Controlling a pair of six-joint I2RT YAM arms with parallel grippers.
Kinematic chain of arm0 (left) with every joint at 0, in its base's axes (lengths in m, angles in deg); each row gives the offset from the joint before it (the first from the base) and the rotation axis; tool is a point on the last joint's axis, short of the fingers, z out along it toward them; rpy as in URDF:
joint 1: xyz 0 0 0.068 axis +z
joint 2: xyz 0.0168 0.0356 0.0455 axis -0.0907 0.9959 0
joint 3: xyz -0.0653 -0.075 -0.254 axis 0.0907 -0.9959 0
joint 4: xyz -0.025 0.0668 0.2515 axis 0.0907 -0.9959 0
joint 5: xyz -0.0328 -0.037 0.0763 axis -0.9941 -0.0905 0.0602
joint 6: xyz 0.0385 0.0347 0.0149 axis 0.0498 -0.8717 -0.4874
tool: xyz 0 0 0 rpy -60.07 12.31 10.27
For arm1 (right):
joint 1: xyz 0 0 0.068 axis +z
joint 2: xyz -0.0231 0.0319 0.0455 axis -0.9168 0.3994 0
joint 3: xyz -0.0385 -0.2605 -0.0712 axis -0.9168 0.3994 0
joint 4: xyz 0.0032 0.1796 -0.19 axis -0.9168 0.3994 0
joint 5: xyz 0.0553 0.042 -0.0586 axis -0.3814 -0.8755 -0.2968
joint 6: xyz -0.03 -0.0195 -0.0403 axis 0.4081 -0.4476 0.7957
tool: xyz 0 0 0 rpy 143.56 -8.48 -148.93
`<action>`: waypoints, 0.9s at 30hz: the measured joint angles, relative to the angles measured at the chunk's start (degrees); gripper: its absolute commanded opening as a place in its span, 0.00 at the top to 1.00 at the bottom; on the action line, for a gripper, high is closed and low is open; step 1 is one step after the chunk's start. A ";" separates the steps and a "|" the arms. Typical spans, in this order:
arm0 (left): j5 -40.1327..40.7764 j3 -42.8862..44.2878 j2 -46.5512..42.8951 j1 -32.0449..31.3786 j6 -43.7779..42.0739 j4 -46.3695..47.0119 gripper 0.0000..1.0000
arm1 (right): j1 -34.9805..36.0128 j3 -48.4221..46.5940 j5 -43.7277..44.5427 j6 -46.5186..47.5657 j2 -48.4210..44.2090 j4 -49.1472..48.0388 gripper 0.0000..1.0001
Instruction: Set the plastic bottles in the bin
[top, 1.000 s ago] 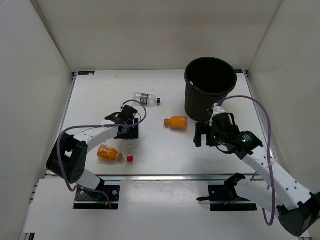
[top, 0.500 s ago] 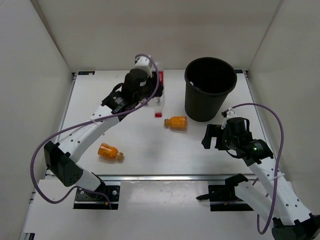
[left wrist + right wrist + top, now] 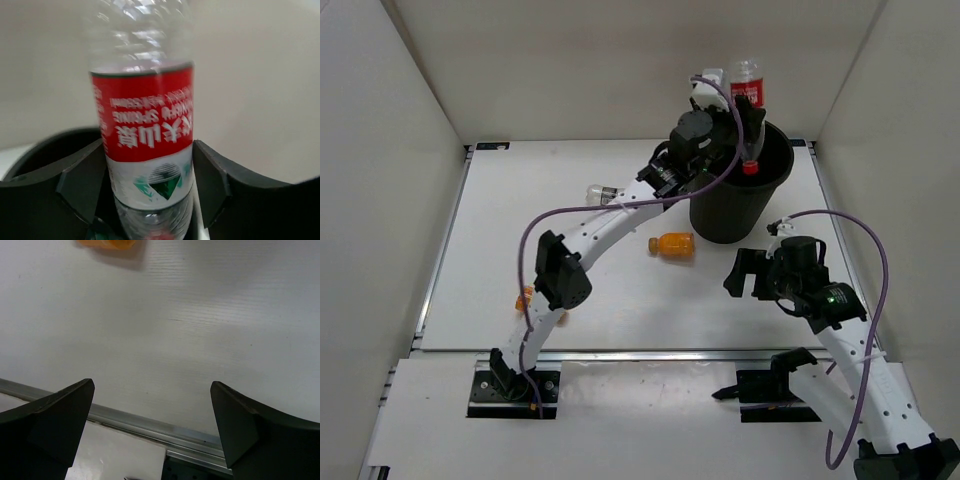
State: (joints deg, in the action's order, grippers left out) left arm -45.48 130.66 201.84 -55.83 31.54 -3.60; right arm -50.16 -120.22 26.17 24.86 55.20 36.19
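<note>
My left gripper [image 3: 744, 122] is opening to let go of the clear bottle with the red-white label [image 3: 748, 100], which is cap-down over the mouth of the black bin [image 3: 708, 205]. In the left wrist view the fingers are on either side of the bottle [image 3: 145, 125] at its label. One orange bottle [image 3: 672, 243] lies on the table left of the bin, and its edge shows in the right wrist view [image 3: 107, 243]. A second orange bottle [image 3: 523, 297] is mostly hidden behind the left arm. A clear bottle [image 3: 600, 192] lies partly under that arm. My right gripper [image 3: 748, 276] is open and empty [image 3: 152, 425].
The bin stands at the table's back right, close to the white enclosure walls. The metal front rail [image 3: 150, 422] of the table runs under my right gripper. The left arm stretches diagonally across the table's middle.
My left arm has lifted the red-white bottle from the table and swung it right, up over the bin. The right gripper has pulled back slightly from the bin.
</note>
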 measured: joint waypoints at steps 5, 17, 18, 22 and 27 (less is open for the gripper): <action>0.76 0.85 6.91 0.87 0.81 -2.14 0.01 | 1.75 -0.24 -0.83 1.03 0.74 -0.72 0.01; 2.12 -37.53 -34.56 2.84 3.10 -20.63 0.01 | 28.04 -8.63 8.66 10.36 19.30 -7.23 0.00; 2.14 -44.37 -41.20 4.33 4.76 -22.34 0.01 | 28.46 -10.10 8.04 13.14 21.86 -8.02 0.01; 2.95 -69.16 -64.81 14.56 13.11 -30.77 0.02 | 26.38 -16.79 4.68 24.09 31.85 -10.88 0.01; 1.57 -83.91 -81.13 26.01 19.06 -43.17 0.02 | 22.03 -23.82 0.11 36.92 43.10 -15.21 0.01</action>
State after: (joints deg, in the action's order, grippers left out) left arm -43.91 46.75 120.71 -29.82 50.60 -46.77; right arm -28.13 -144.04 26.28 61.78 98.30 20.97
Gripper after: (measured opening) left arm 0.988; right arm 0.993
